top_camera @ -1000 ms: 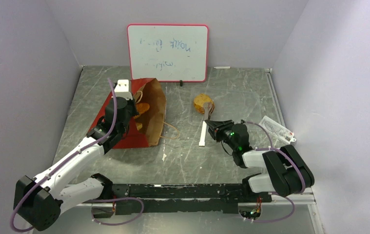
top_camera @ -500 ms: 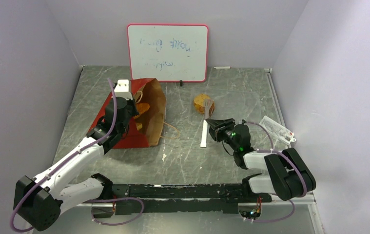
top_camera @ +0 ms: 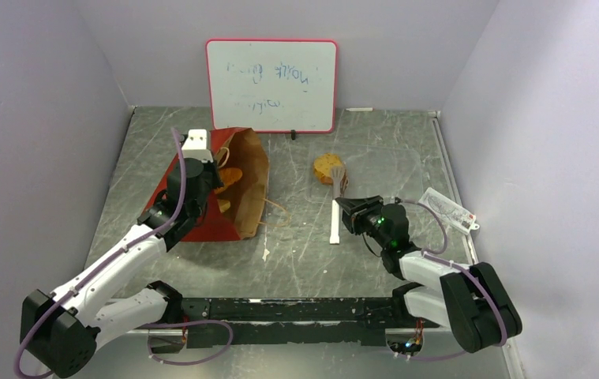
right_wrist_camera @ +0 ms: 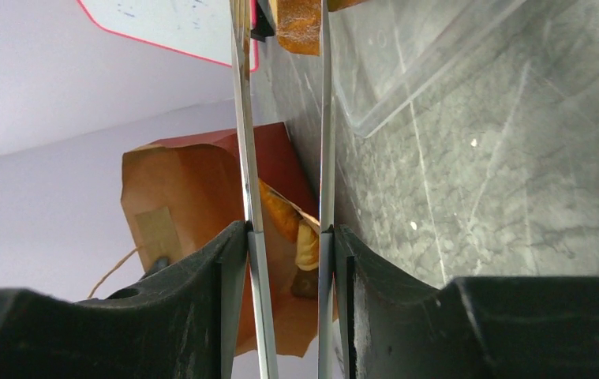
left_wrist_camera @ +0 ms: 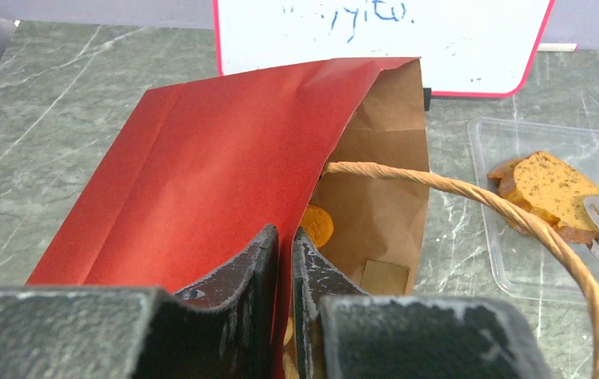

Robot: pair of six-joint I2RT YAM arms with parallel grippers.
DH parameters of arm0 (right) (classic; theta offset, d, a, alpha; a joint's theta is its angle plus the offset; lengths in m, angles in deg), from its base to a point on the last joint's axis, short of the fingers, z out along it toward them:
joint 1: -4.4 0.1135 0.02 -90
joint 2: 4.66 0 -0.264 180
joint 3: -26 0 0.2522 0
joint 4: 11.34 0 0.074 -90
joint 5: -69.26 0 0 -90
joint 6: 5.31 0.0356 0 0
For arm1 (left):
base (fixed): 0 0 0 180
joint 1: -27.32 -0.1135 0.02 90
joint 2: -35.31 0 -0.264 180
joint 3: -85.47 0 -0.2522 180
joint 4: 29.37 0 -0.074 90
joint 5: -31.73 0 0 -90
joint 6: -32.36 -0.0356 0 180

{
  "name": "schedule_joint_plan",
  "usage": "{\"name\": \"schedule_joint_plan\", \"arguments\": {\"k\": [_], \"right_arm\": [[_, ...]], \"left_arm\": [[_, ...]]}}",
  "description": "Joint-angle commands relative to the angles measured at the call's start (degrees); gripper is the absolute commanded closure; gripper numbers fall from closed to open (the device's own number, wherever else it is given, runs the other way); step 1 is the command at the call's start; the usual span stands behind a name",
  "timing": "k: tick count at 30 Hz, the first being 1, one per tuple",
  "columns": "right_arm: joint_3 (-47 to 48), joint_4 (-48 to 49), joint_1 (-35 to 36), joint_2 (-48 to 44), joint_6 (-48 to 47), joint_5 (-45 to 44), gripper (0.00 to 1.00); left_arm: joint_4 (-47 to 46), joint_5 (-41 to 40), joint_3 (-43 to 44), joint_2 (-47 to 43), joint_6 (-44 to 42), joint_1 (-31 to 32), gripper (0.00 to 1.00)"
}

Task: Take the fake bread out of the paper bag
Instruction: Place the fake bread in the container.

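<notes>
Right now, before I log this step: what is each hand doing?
Left hand: closed on the paper bag's edge.
Right hand: closed on the tongs.

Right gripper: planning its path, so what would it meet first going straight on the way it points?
Likely the paper bag, its open mouth: the right gripper, shut on tongs, aims at it, though depth is unclear.

Laboratory robot test cell. Closed in on three sides by plain lilac panels; grey marbled tabletop; handwritten whiteboard propped just beyond the left gripper, well beyond the right gripper; cabled arms bolted to a black rail behind both.
</notes>
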Motion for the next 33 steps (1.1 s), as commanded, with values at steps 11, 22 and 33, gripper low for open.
{"name": "schedule_joint_plan", "arguments": {"k": [11, 22, 33], "right_arm": [[0.2, -6.4, -0.8, -3.4, -1.4, -3.4, 0.58], [0.0, -8.2, -0.9, -5.2, -2.2, -3.0, 0.59], [-0.6, -11.5, -1.1, -8.8, -2.3, -3.4, 0.59]], "left_arm": [[0.1, 0.2, 0.2, -2.3, 0.0, 0.3, 0.93], [-0.1, 0.2, 0.2, -1.7, -0.1, 0.2, 0.93], [-0.3, 0.3, 0.2, -1.4, 0.0, 0.3, 0.93]]}}
